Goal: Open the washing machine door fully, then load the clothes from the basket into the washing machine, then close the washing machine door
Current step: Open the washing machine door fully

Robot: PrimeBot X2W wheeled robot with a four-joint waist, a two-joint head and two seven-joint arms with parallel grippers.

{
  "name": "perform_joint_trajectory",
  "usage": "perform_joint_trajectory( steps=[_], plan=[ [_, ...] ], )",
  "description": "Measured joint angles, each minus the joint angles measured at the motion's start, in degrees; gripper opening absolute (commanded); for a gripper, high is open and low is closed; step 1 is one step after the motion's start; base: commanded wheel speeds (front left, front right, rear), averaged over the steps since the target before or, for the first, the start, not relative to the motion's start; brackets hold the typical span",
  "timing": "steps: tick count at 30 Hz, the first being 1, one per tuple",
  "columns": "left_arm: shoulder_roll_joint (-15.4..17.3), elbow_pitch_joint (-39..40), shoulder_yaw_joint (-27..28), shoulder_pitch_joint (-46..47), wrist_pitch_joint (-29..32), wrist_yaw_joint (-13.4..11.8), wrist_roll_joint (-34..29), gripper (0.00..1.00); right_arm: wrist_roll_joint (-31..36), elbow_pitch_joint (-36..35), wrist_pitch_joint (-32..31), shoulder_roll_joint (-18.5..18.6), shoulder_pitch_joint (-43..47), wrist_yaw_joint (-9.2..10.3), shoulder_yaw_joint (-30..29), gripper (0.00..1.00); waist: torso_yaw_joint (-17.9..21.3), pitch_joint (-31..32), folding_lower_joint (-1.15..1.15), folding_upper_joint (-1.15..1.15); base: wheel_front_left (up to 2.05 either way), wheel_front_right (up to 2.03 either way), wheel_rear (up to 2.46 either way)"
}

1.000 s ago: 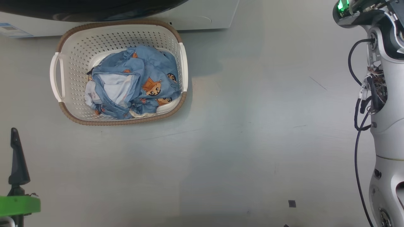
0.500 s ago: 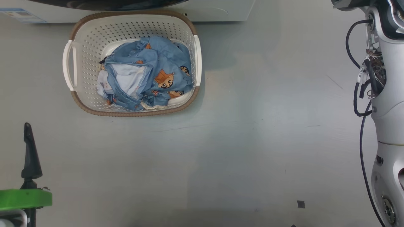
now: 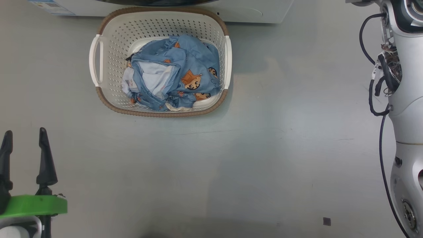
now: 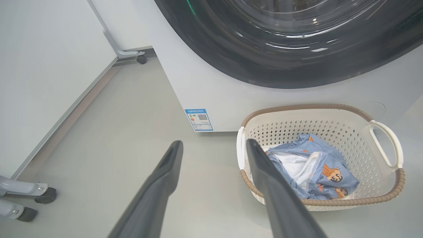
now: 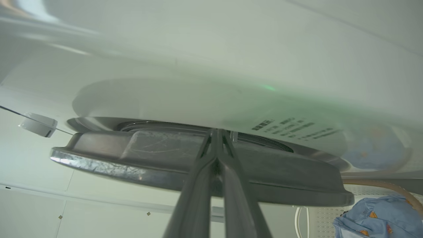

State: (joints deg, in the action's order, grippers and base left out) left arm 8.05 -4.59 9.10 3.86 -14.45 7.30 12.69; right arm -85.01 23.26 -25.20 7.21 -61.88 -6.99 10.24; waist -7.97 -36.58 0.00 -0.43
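Note:
The basket (image 3: 99, 96) stands on the floor just in front of the washing machine (image 3: 251, 13), with the clothes (image 3: 175, 72) bundled inside it. Low on the machine's white front (image 4: 214, 92) is a blue label (image 4: 198, 119); above it curves the washing machine door (image 4: 264, 59) with its black rim. My left gripper (image 3: 25, 131) hangs open and empty, short of the basket (image 4: 307, 107) and left of the clothes (image 4: 310, 168). My right gripper (image 5: 216, 130) is shut, its tips at the seam between the door's edge (image 5: 132, 155) and the machine front (image 5: 198, 49).
My right arm's pale casing (image 3: 406, 99) with loose cables fills the right edge of the head view. A white panel (image 4: 39, 82) and caster legs (image 4: 43, 195) stand left of the machine. A small dark mark (image 3: 326, 221) lies on the grey floor.
The whole head view has shifted, so the camera has moved; basket and clothes lie as before. Both fingers of my left gripper are in that view now, where one showed earlier.

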Motion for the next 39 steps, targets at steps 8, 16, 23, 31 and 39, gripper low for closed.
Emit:
perform_joint_trajectory(
  steps=[8,16,23,31,39],
  plan=[
    [-0.46,-0.38,-0.43,0.00,0.00,0.00,0.00,1.00,0.01,0.71,-0.32,0.23,-2.08,0.00,0.60,0.00,-2.33,0.18,0.00,0.00,0.00,0.00,0.00],
    [-0.60,-0.53,-0.56,-0.32,0.00,0.00,-0.01,1.00,0.01,1.10,-0.44,0.09,-4.15,0.00,1.70,0.00,-3.45,-0.25,0.00,0.00,0.00,0.00,0.00],
    [-1.21,-0.49,-0.68,-0.35,0.00,0.00,-0.01,1.00,0.01,1.25,-0.45,0.12,-5.33,0.00,2.12,0.00,-3.92,-0.53,0.00,0.00,0.00,0.00,0.00],
    [-1.70,-0.46,-0.27,-0.34,0.00,0.00,-0.01,1.00,-0.14,1.51,-1.19,0.29,-6.01,0.00,3.58,0.00,-4.12,-1.00,0.00,0.00,0.00,0.00,0.00],
    [-1.83,-0.45,0.34,-0.02,0.00,0.00,-0.01,1.00,-0.34,1.49,-3.49,0.08,-5.86,0.00,6.56,0.00,-3.20,-0.19,0.00,0.00,0.00,0.00,0.00]
  ],
)
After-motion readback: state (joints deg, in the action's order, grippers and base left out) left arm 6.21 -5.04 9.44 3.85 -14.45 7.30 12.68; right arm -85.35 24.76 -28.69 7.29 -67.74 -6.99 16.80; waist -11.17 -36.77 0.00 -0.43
